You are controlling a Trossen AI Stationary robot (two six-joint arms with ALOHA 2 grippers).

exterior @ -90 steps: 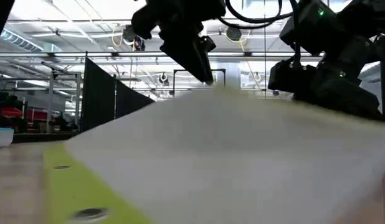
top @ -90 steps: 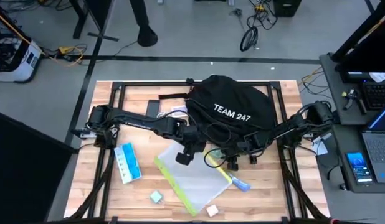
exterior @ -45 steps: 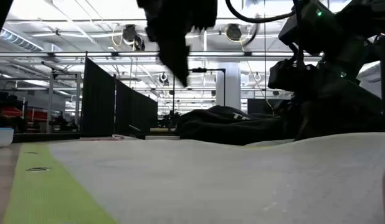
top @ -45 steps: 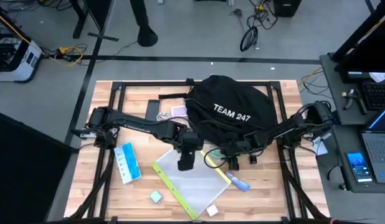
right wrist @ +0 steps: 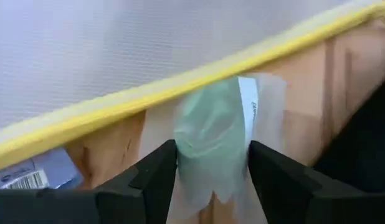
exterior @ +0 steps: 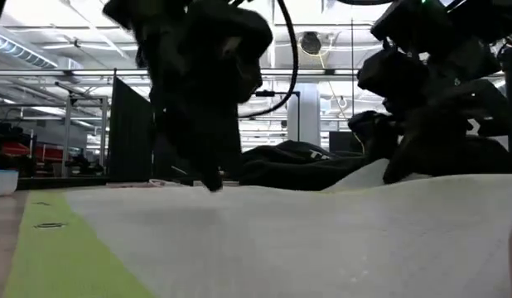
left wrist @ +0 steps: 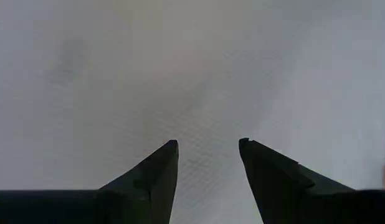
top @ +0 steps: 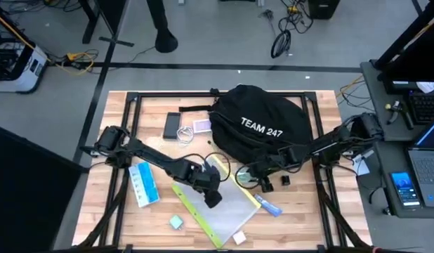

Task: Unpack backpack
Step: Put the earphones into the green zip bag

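Since the earlier frame we have swung our left gripper (top: 211,199) away from the backpack (top: 255,130) and down over the mesh pouch (top: 220,207), which lies flat on the table (top: 301,228) now that its raised edge has dropped.

From the high view, we see the backpack at the table's far middle, lettering up; our right gripper (top: 251,177) sits just in front of it, by the pouch's yellow edge; a blue box (top: 142,184), a small green block (top: 176,223) and a pale block (top: 239,238) lie on the wood, and a dark phone (top: 172,125) lies left of the backpack.

At the low view, our left gripper (exterior: 208,178) points down with its tips at the pouch (exterior: 306,240); the backpack (exterior: 301,164) shows low behind it; our right gripper's dark bulk fills the right.

Through the left wrist view, our left fingers (left wrist: 158,174) stand apart with only white mesh (left wrist: 192,74) between them, holding nothing.

Through the right wrist view, our right fingers (right wrist: 156,177) are open over a clear packet with a green item (right wrist: 211,146) inside, beside the pouch's yellow zipper edge (right wrist: 149,93).
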